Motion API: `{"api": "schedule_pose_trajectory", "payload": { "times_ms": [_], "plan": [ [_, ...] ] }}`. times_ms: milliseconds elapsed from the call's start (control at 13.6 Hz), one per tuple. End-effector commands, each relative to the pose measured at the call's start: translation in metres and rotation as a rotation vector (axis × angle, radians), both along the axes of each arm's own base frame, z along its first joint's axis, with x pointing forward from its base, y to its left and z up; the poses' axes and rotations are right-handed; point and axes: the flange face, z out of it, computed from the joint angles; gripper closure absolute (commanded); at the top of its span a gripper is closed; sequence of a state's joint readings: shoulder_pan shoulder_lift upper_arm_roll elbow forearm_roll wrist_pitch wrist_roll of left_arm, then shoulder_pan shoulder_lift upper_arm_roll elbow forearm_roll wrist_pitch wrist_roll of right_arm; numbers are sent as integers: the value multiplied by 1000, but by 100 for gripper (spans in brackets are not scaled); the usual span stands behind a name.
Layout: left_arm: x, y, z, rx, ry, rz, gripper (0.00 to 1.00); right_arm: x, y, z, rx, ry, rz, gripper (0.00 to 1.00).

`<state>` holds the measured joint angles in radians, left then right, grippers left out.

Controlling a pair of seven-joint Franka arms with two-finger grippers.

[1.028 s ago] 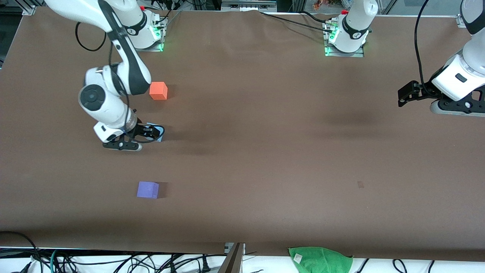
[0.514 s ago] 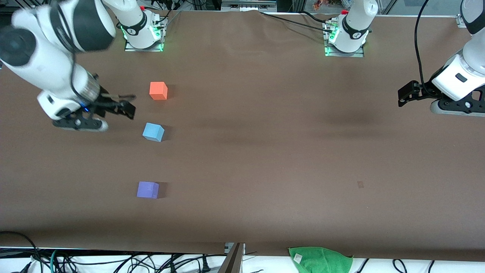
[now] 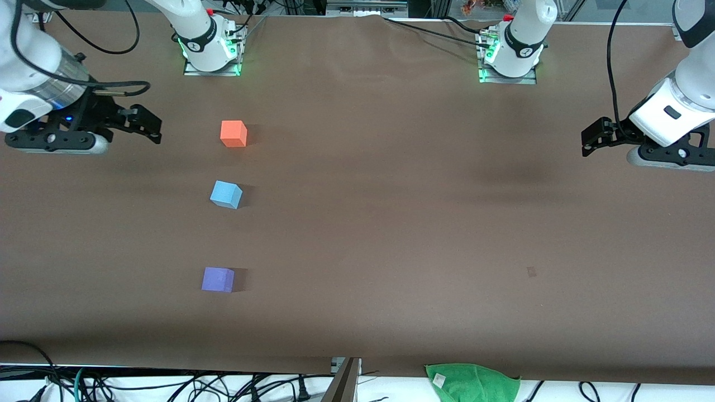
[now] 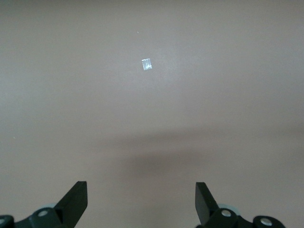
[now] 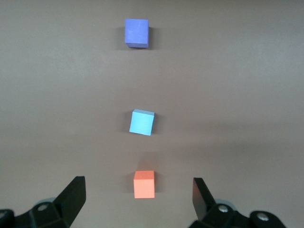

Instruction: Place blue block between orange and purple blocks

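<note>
A: Blue block (image 3: 226, 194)?
B: On the bench (image 3: 391, 223), mid-left of frame, between orange block (image 3: 233, 133) and purple block (image 3: 218, 279).
A: Grippers?
B: Right gripper (image 3: 146, 121) upper left, left gripper (image 3: 593, 136) right edge, fingers spread, empty. Just retreat without nudging cubes.

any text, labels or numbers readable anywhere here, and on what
No text can be read in any view.
Blue block, orange block, purple block: plain faces, no print.
Round marks on the arm bases: too small to read.
White tag on the green cloth: too small to read.
Small pale patch on the table: no lettering can be made out.
</note>
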<state>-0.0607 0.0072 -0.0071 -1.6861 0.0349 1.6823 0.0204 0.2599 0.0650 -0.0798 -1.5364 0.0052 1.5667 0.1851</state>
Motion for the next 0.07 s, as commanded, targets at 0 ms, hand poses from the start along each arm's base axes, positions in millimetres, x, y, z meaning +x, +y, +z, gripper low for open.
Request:
{"api": "schedule_pose_trajectory", "payload": {
  "times_ms": [0],
  "plan": [
    [13, -2, 13, -53, 8, -1, 0, 2, -6, 4, 7, 25, 25, 1]
  ]
}}
